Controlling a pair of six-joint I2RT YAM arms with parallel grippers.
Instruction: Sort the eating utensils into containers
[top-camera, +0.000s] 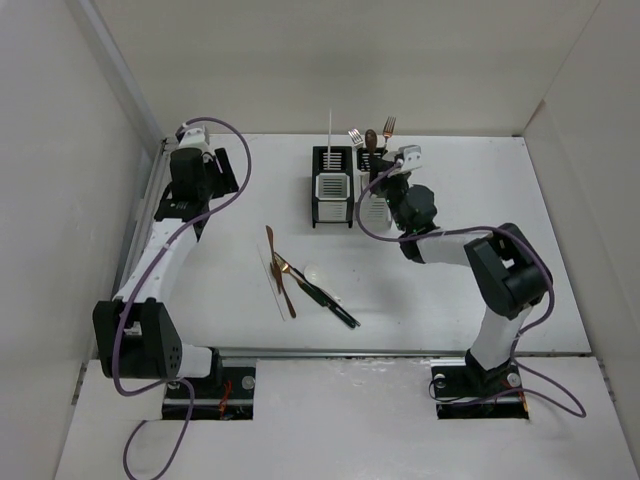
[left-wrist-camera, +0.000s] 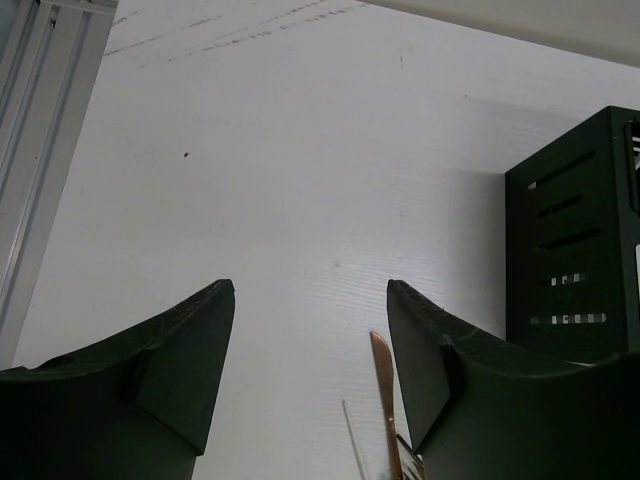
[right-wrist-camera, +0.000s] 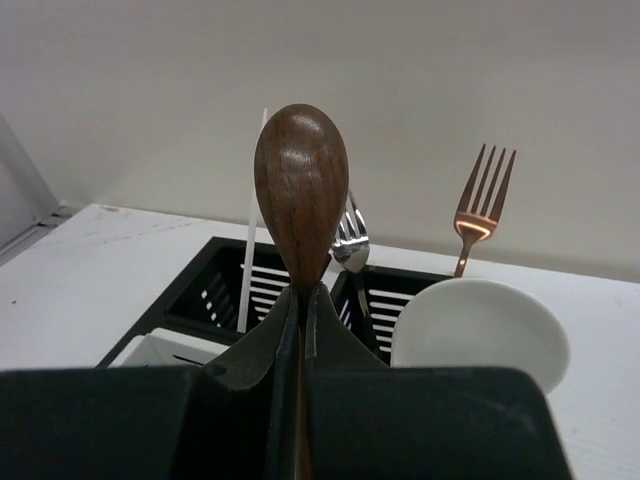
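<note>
My right gripper (right-wrist-camera: 302, 292) is shut on a brown wooden spoon (right-wrist-camera: 301, 190), bowl upright, right at the silver-grey caddy (top-camera: 375, 195). That caddy (right-wrist-camera: 400, 295) holds a silver fork (right-wrist-camera: 348, 240), a copper fork (right-wrist-camera: 478, 205) and a white ceramic soup spoon (right-wrist-camera: 480, 330). The black-bodied caddy (top-camera: 332, 187) holds a white chopstick (right-wrist-camera: 252, 230). Loose utensils lie mid-table: a copper knife (top-camera: 280, 272), a white chopstick (top-camera: 268, 277), a white soup spoon (top-camera: 315, 275) and black-handled pieces (top-camera: 330, 302). My left gripper (left-wrist-camera: 310, 300) is open and empty at the far left, above the copper knife's tip (left-wrist-camera: 383, 385).
The black-bodied caddy's black side shows at the right of the left wrist view (left-wrist-camera: 575, 240). A metal rail (top-camera: 150, 200) runs along the table's left edge. White walls enclose the table at back and sides.
</note>
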